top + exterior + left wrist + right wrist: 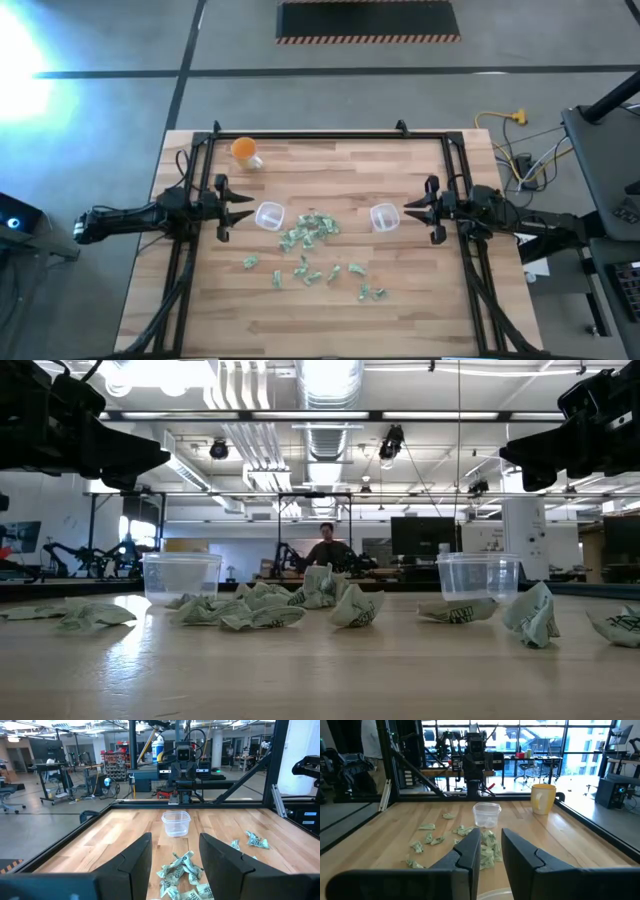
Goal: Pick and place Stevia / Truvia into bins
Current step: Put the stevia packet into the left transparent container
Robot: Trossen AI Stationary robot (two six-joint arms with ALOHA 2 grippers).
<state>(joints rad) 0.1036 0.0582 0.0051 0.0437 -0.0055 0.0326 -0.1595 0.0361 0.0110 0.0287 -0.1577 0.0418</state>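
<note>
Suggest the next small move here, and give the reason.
Probably lower the left gripper toward the heap of sachets just past the left bin. Both bins look empty, both grippers hang above the table holding nothing, and the left one's fingers stand open.

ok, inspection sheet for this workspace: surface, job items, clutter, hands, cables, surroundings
Surface: wooden table inside a black frame.
Job's things: sachets loose at mid-table; left bin and right bin, no sachets seen inside.
Clutter: orange cup at the far left corner.
Hands: left hand open and empty beside the left bin; right hand open and empty beside the right bin.
Cables: yellow plug and cords on the floor, right of the table.
Surroundings: person seated far behind the table.
</note>
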